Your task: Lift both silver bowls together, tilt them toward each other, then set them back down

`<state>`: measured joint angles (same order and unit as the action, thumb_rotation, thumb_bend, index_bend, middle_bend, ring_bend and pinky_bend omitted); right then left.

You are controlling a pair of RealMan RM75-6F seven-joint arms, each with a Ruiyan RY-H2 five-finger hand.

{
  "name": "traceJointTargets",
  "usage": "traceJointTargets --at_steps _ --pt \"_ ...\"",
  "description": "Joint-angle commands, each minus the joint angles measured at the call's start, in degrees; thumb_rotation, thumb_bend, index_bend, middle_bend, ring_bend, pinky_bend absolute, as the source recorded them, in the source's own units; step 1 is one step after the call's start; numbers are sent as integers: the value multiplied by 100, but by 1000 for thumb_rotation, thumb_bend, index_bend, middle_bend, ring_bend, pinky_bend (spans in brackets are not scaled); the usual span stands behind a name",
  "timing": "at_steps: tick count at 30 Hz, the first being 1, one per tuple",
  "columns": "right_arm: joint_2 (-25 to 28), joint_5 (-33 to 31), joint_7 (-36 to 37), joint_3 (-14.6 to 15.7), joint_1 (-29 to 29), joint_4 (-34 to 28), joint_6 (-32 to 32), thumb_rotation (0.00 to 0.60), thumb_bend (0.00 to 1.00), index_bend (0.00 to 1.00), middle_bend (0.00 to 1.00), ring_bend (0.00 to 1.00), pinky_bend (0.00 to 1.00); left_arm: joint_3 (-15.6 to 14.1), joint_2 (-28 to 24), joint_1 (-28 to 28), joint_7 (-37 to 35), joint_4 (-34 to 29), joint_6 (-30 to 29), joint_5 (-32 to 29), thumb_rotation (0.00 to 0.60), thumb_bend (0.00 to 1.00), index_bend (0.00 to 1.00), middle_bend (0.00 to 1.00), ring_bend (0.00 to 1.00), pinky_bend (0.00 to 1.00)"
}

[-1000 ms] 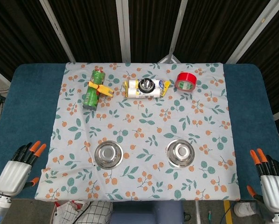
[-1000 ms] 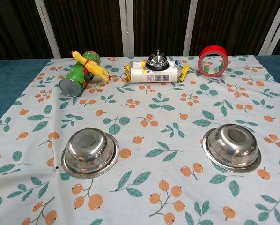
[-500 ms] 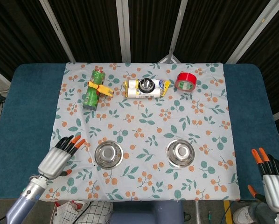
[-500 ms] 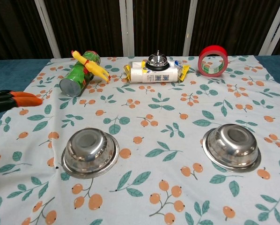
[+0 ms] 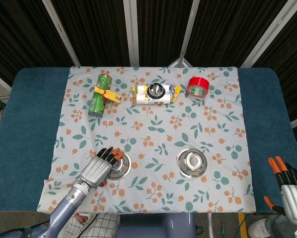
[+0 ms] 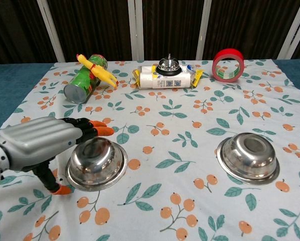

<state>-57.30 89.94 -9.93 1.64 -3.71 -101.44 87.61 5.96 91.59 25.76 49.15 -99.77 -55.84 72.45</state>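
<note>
Two silver bowls sit upside down on the floral cloth. My left hand [image 5: 99,167] [image 6: 39,140] hovers over the left bowl [image 5: 119,168] [image 6: 97,161], covering its left side, fingers stretched out and thumb down beside the rim; it holds nothing. The right bowl [image 5: 191,162] [image 6: 249,157] stands free, nothing near it. My right hand [image 5: 289,187] shows only in the head view, at the bottom right corner off the table's edge, fingers spread and empty, far from the right bowl.
Along the cloth's far side lie a green can with a yellow rubber chicken, a white packet with a bell on it [image 5: 156,93] [image 6: 166,76], and a red tape roll [image 5: 198,86] [image 6: 228,65]. Blue table [image 5: 24,124] borders the cloth.
My left hand has swept right from the table's left edge to over the left bowl. The right hand has stayed at the bottom right corner. Neither bowl has moved.
</note>
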Motion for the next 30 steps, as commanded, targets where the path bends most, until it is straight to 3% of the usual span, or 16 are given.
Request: traceJointTargets --at_steps 1,14,18,26,30 --pt "16 -6 35 -3 7 7 -10 600 267 0 0 0 116 111 282 165 365 134 -99 -331 600 161 0 0 0 113" --pt "39 -144 114 -67 79 19 -124 600 267 0 0 0 117 296 659 603 800 367 -183 -1230 600 190 0 14 0 134" --pt "44 -178 128 -80 94 19 -146 600 267 0 0 0 117 297 719 720 854 412 -199 -1446 600 226 16 118 25 199" --pt "46 -190 144 -86 92 15 -132 600 267 0 0 0 117 276 774 894 1003 363 -306 -1861 600 347 337 462 347 527" --pt "41 -196 130 -84 101 16 -147 600 267 0 0 0 117 234 693 930 932 231 -410 -1847 600 378 419 546 420 603"
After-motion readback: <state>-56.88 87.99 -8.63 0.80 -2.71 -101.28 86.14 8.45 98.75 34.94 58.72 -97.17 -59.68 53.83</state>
